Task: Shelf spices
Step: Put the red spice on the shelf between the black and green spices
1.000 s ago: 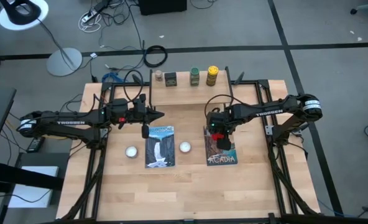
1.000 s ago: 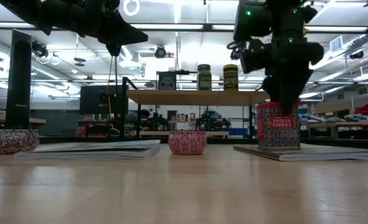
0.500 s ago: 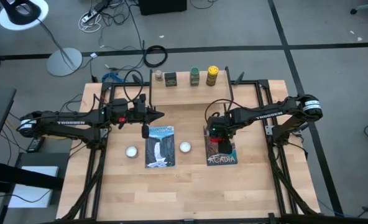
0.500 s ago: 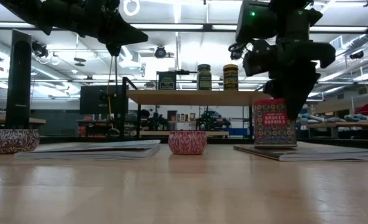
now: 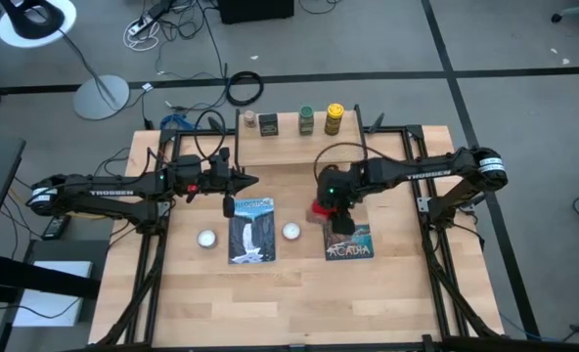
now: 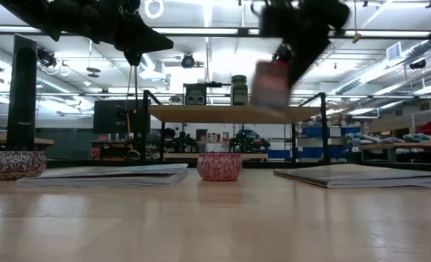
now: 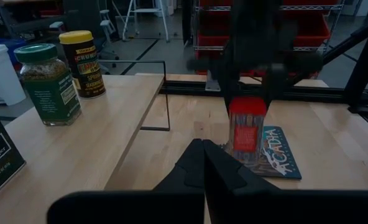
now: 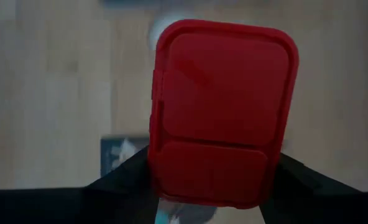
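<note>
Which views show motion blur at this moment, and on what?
Low view: the red tin and the right gripper holding it are smeared, while the shelf stays sharp. Left wrist view: that arm above the tin is blurred. Right wrist view: the tabletop behind the tin is soft.

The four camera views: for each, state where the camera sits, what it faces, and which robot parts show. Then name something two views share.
High view: overhead, facing straight down on the table; both arms show.
Low view: at tabletop height, facing the shelf; arms enter from above.
Left wrist view: on the left arm, facing shelf and right arm; left gripper shut.
Right wrist view: on the right arm, facing down; right gripper clamps the red tin.
Shared: all views show the red tin.
</note>
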